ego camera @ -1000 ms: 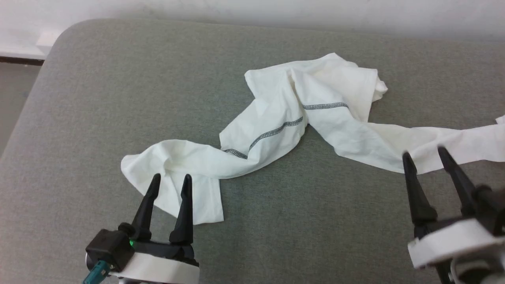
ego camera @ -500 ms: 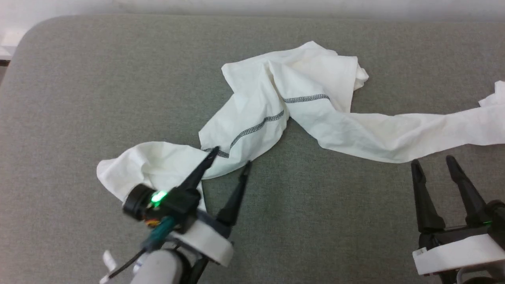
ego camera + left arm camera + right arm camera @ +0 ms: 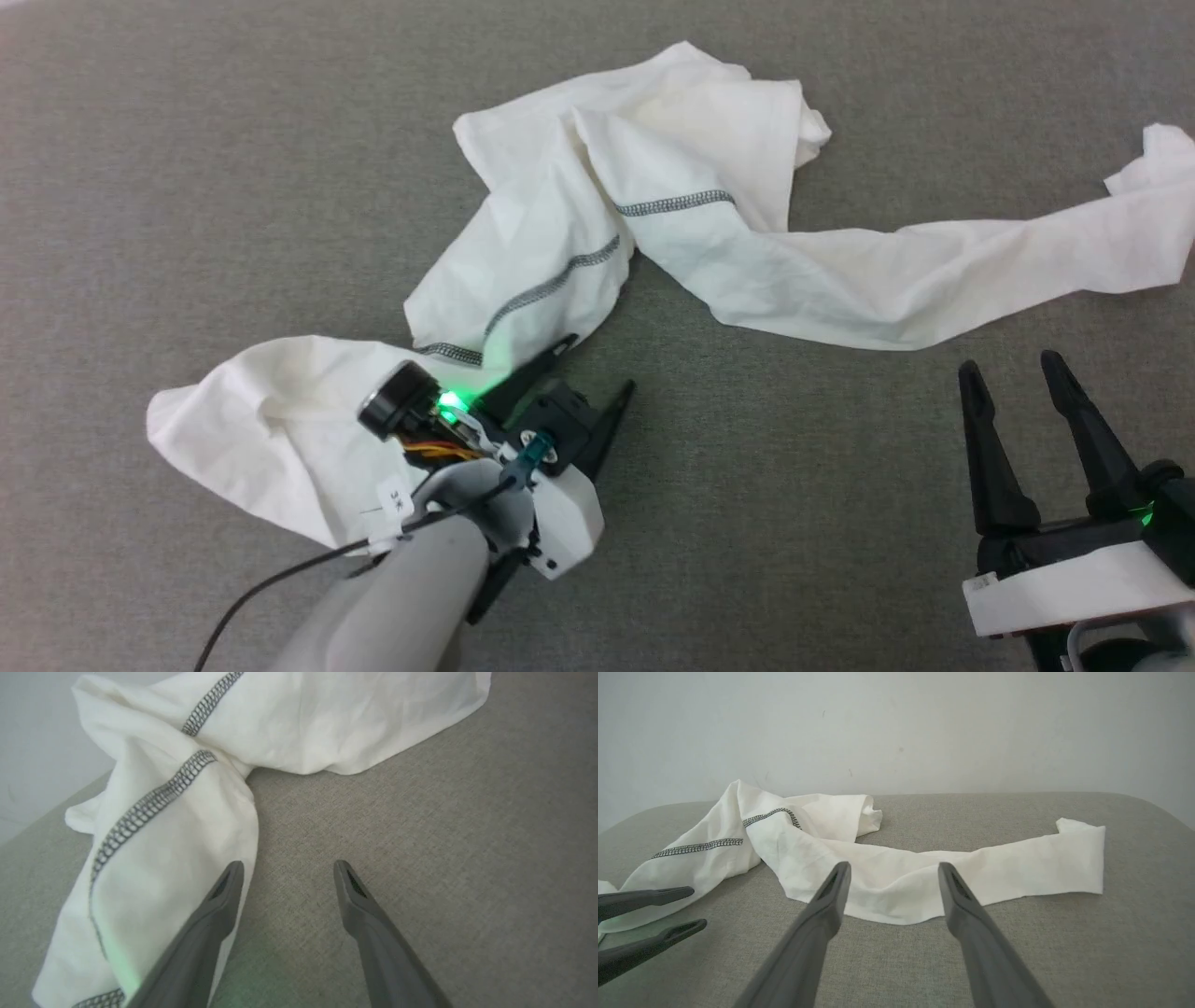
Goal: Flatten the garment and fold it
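garment [image 3: 709,233] crumpled on grey cushion [image 3: 233,140], wall [image 3: 896,728] behind

- garment [image 3: 579,215]: thin white cloth, matt, soft, heavily creased
- stitching [image 3: 551,287] on it: dark grey thread, zigzag, coarse against the smooth cloth
- padded surface [image 3: 794,485]: grey woven fabric, matt, fine rough weave clear in the left wrist view
- left gripper [image 3: 600,362], right gripper [image 3: 1006,362]: fingers [image 3: 971,924] dark plastic, matt, smooth; small textured patch inside the tips
- housing [image 3: 1064,583] behind the right fingers: white plastic, smooth, slight sheen
- left forearm [image 3: 401,597]: pale grey shell, smooth, satin
- cable [image 3: 271,583]: black, smooth jacket; white tag [image 3: 397,499] looks like paper or tape
- wall [image 3: 896,728]: pale, matt, few small marks
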`<state>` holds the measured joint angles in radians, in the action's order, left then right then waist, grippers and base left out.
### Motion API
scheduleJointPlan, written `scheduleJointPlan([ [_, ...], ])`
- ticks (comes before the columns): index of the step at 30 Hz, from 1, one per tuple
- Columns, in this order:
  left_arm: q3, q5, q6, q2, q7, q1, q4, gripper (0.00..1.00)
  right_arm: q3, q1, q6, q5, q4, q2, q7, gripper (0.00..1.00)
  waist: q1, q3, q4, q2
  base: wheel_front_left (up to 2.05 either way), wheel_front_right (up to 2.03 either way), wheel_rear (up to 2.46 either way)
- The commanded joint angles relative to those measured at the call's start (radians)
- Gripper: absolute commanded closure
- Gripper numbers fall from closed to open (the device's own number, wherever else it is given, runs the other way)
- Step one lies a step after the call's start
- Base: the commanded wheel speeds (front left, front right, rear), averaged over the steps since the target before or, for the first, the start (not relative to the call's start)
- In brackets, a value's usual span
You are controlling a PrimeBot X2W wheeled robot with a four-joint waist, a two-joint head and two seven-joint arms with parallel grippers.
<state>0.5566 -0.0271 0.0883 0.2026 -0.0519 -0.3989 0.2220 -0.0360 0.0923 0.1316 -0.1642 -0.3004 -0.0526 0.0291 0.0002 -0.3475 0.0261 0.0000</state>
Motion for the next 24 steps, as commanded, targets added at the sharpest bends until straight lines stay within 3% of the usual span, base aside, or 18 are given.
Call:
scheduleJointPlan([
  [1,-0.006,-0.010,-0.020,0.007,-0.006,-0.023,0.020,0.00,-0.003,-0.011,-0.001,-0.005,0.003,0.002,0.009,0.00,-0.0002,-0.024,-0.024,0.0000,0.00,0.00,0.00],
  [9,-0.051,-0.027,-0.103,0.023,-0.056,-0.051,0.079,0.00,0.003,-0.010,-0.001,-0.009,0.015,0.002,0.013,0.00,-0.0002,-0.034,-0.026,0.0000,0.00,0.00,0.00],
  [16,-0.073,-0.033,-0.160,0.030,-0.070,-0.050,0.041,0.00,0.010,-0.018,-0.001,-0.009,0.018,0.002,0.009,0.00,-0.0002,-0.032,-0.012,0.0000,0.00,0.00,0.00],
  [20,-0.072,-0.035,-0.162,0.051,-0.098,-0.037,0.009,0.00,0.015,-0.019,-0.001,-0.011,0.017,0.002,0.008,0.00,-0.0002,-0.028,-0.004,0.0000,0.00,0.00,0.00],
  [24,-0.063,-0.020,-0.136,0.067,-0.140,-0.020,0.023,0.00,0.021,-0.023,-0.001,-0.011,0.017,0.002,0.006,0.00,-0.0002,-0.033,-0.005,0.0000,0.00,0.00,0.00],
])
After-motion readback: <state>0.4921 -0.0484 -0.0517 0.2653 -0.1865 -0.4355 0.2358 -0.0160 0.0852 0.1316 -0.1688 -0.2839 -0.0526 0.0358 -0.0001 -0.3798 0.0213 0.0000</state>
